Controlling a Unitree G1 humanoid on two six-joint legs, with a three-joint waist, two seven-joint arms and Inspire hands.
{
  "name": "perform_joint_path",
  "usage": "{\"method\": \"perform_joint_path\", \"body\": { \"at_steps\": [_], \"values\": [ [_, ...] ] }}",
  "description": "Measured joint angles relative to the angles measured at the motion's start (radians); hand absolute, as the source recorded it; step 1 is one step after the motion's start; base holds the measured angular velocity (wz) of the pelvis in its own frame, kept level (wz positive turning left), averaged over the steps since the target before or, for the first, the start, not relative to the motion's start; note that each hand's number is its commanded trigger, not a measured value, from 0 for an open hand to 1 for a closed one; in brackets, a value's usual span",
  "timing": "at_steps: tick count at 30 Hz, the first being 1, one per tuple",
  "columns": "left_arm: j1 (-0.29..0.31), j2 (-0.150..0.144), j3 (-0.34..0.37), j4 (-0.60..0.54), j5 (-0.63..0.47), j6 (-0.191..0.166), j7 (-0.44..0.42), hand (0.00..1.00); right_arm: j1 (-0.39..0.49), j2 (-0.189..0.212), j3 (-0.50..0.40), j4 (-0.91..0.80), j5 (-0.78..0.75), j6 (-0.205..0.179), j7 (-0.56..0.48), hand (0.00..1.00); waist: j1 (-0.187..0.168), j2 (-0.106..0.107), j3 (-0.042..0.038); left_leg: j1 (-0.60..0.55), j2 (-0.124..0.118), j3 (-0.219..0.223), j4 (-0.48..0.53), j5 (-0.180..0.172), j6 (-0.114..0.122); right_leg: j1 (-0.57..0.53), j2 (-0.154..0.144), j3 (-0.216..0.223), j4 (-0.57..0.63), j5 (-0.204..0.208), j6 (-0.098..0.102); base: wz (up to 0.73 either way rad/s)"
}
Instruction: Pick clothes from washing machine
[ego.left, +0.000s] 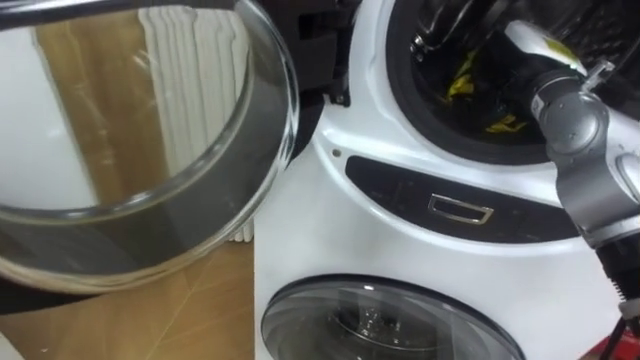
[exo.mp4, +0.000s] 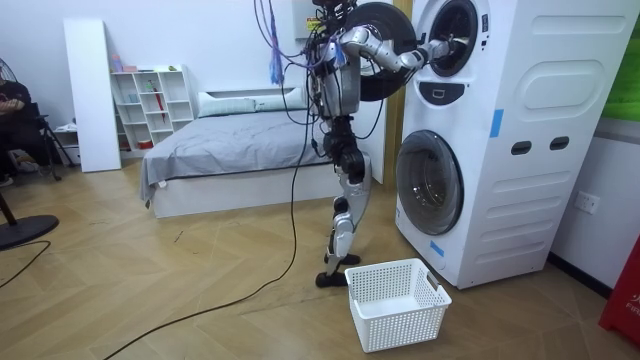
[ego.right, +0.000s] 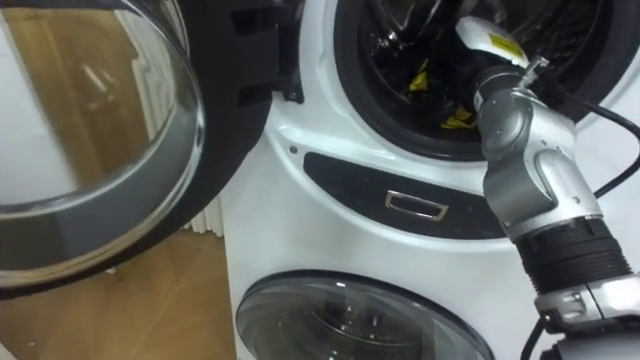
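While reaching right hand (ego.left: 530, 40) into washing machine (ego.left: 330, 220) toward yellow clothes (ego.left: 460, 82), cannot tell fingers' state; likely next: grasp, withdraw.

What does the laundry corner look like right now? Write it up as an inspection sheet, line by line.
Surface: wooden floor; the robot stands before two stacked machines.
Job's things: upper washing machine with its door swung open; yellow cloth in its drum; white basket, empty, on the floor by the robot's feet.
Clutter: nothing seen.
Hands: right hand reaches into the upper drum, close to the cloth.
Cables: the robot's own, and a black one on the floor by the stand base at the room view's left.
Surroundings: lower machine door shut; bed, shelf unit and a seated person at the room view's left.
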Motion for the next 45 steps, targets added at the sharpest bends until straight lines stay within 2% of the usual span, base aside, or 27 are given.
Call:
{"method": "perform_joint_path", "body": {
  "at_steps": [3, 6, 9, 14, 16, 20, 23, 25, 28, 32, 34, 36, 38, 42, 45],
  "values": [
    [0.000, 0.002, -0.009, -0.001, -0.042, -0.008, 0.000, 0.00, 0.009, 0.007, 0.003, -0.043, 0.017, 0.010, -0.010, 1.00, -0.001, -0.002, -0.0005, 0.000, 0.003, 0.011, -0.009, 0.000, 0.002, -0.008, -0.002, 0.011, 0.000, 0.000, 0.000, -0.14],
    [0.000, 0.002, -0.016, 0.000, -0.061, -0.010, -0.001, 0.00, 0.052, 0.015, 0.008, -0.161, 0.031, 0.034, -0.012, 1.00, -0.004, -0.005, -0.0006, -0.005, 0.006, 0.022, -0.019, 0.001, 0.003, -0.018, -0.004, 0.009, 0.000, 0.000, 0.000, -0.14],
    [-0.002, 0.002, -0.018, 0.008, -0.090, -0.020, -0.001, 0.00, 0.076, 0.030, 0.010, -0.245, 0.043, 0.036, -0.014, 1.00, -0.010, -0.008, -0.0013, -0.012, 0.013, 0.049, -0.032, 0.001, 0.005, -0.034, -0.005, 0.009, 0.000, 0.000, 0.000, -0.21],
    [0.000, 0.002, -0.017, 0.016, -0.097, -0.030, 0.000, 0.00, 0.123, 0.053, 0.012, -0.422, 0.072, 0.048, -0.011, 1.00, -0.044, -0.007, -0.0011, -0.019, 0.025, 0.101, -0.036, -0.008, 0.016, -0.044, -0.005, 0.009, -0.002, 0.000, 0.000, -0.14],
    [0.000, 0.005, -0.017, 0.016, -0.095, -0.042, 0.000, 0.00, 0.126, 0.063, 0.011, -0.490, 0.121, 0.046, -0.010, 1.00, -0.065, -0.006, -0.0010, -0.014, 0.026, 0.098, -0.036, -0.010, 0.018, -0.045, -0.003, 0.014, 0.002, -0.001, 0.001, 0.00],
    [0.006, 0.009, -0.014, 0.016, -0.096, -0.060, 0.000, 0.00, 0.160, 0.062, -0.002, -0.621, 0.178, 0.046, -0.011, 1.00, -0.078, -0.004, -0.0009, 0.000, 0.028, 0.102, -0.042, -0.011, 0.021, -0.045, -0.004, 0.040, -0.001, -0.001, 0.003, -0.06],
    [0.025, 0.005, -0.013, 0.019, -0.089, -0.080, 0.000, 0.00, 0.247, 0.063, -0.029, -0.767, 0.218, 0.024, -0.012, 1.00, -0.081, 0.012, -0.0007, 0.015, 0.030, 0.103, -0.045, -0.014, 0.024, -0.034, -0.002, 0.049, -0.001, 0.002, 0.007, -0.01],
    [0.057, 0.005, -0.012, 0.021, -0.087, -0.105, 0.001, 0.00, 0.313, 0.063, -0.050, -0.848, 0.259, 0.006, -0.012, 1.00, -0.088, 0.026, -0.0013, 0.023, 0.030, 0.108, -0.049, -0.014, 0.025, -0.022, -0.003, 0.047, -0.001, 0.004, 0.010, -0.05],
    [0.112, 0.007, 0.010, 0.027, -0.086, -0.134, 0.000, 0.00, 0.345, 0.065, -0.087, -0.898, 0.333, -0.014, -0.012, 1.00, -0.113, 0.045, -0.0024, 0.021, 0.031, 0.115, -0.051, -0.014, 0.025, -0.018, -0.005, 0.032, -0.002, 0.004, 0.010, -0.07],
    [0.164, 0.008, 0.022, 0.025, -0.086, -0.156, 0.000, 0.00, 0.368, 0.064, -0.148, -0.917, 0.417, -0.042, -0.032, 1.00, -0.137, 0.046, -0.0035, 0.022, 0.034, 0.120, -0.051, -0.014, 0.025, -0.016, -0.004, 0.031, -0.003, 0.004, 0.010, -0.01],
    [0.190, 0.007, 0.024, 0.025, -0.086, -0.180, 0.000, 0.00, 0.423, 0.064, -0.181, -0.951, 0.449, -0.067, -0.054, 1.00, -0.142, 0.045, -0.0040, 0.024, 0.035, 0.122, -0.052, -0.014, 0.024, -0.014, -0.004, 0.030, -0.003, 0.004, 0.010, 0.00],
    [0.210, 0.007, 0.024, 0.025, -0.089, -0.196, 0.001, 0.00, 0.456, 0.064, -0.183, -0.971, 0.489, -0.073, -0.065, 1.00, -0.153, 0.047, -0.0035, 0.023, 0.036, 0.127, -0.051, -0.014, 0.024, -0.015, -0.004, 0.030, -0.003, 0.004, 0.010, -0.06],
    [0.223, 0.007, 0.026, 0.025, -0.086, -0.200, 0.001, 0.00, 0.481, 0.064, -0.185, -0.975, 0.529, -0.081, -0.068, 1.00, -0.162, 0.049, -0.0024, 0.020, 0.036, 0.129, -0.049, -0.014, 0.024, -0.016, -0.005, 0.032, -0.003, 0.004, 0.010, -0.05],
    [0.251, 0.007, 0.030, 0.008, -0.080, -0.218, 0.001, 0.00, 0.557, 0.064, -0.253, -1.009, 0.630, -0.090, -0.070, 1.00, -0.168, 0.048, -0.0041, 0.022, 0.035, 0.136, -0.058, -0.015, 0.024, -0.021, -0.006, 0.037, -0.002, 0.004, 0.010, -0.06],
    [0.285, 0.006, 0.057, 0.005, -0.050, -0.223, 0.001, 0.00, 0.609, 0.064, -0.305, -1.018, 0.671, -0.126, -0.079, 1.00, -0.176, 0.043, -0.0086, 0.033, 0.037, 0.142, -0.061, -0.014, 0.026, -0.016, -0.009, 0.036, -0.002, 0.004, 0.010, -0.07]
  ]
}}
